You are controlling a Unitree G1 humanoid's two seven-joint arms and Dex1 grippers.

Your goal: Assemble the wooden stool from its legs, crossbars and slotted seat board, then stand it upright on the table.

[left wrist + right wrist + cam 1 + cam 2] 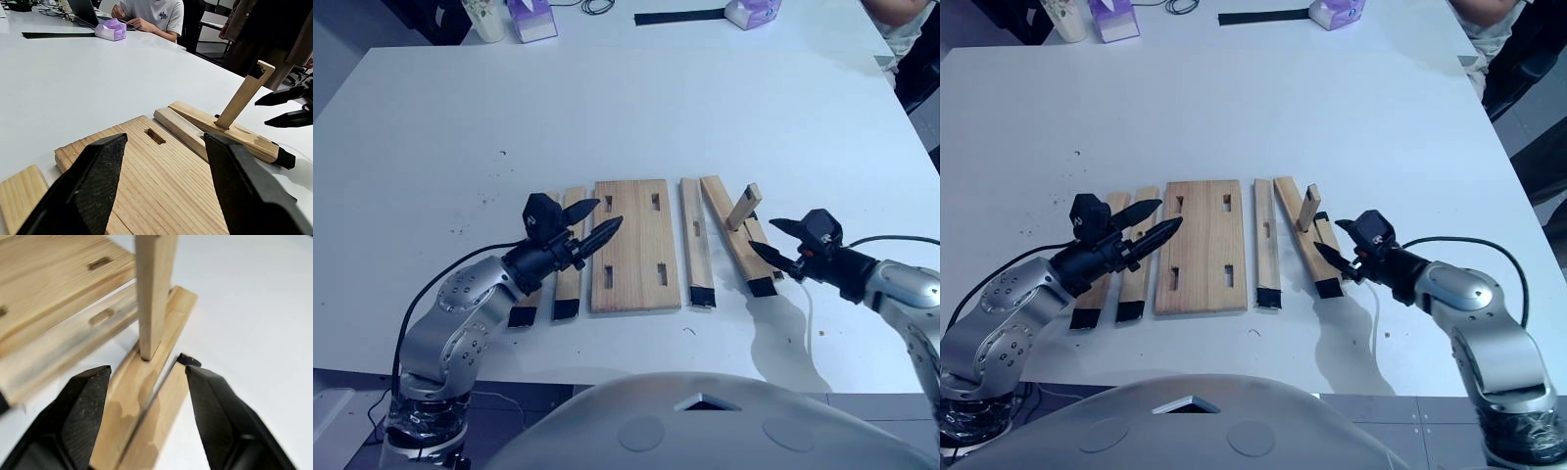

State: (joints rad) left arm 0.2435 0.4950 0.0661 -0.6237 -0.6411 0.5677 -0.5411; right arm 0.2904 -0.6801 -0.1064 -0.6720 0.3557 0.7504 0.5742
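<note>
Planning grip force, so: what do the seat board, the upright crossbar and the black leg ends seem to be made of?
Seat board: pale wood, apparently unvarnished; streaky grain shows and the face looks matte.
Crossbar: the same light wood, with lengthwise grain and a dull surface.
Black leg ends: a matte black covering, perhaps rubber or tape; the pictures leave that open.

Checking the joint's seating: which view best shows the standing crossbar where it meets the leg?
The right wrist view: the crossbar enters the leg close up. The left wrist view shows it whole but farther off; the eye views show it small, from above.
</note>
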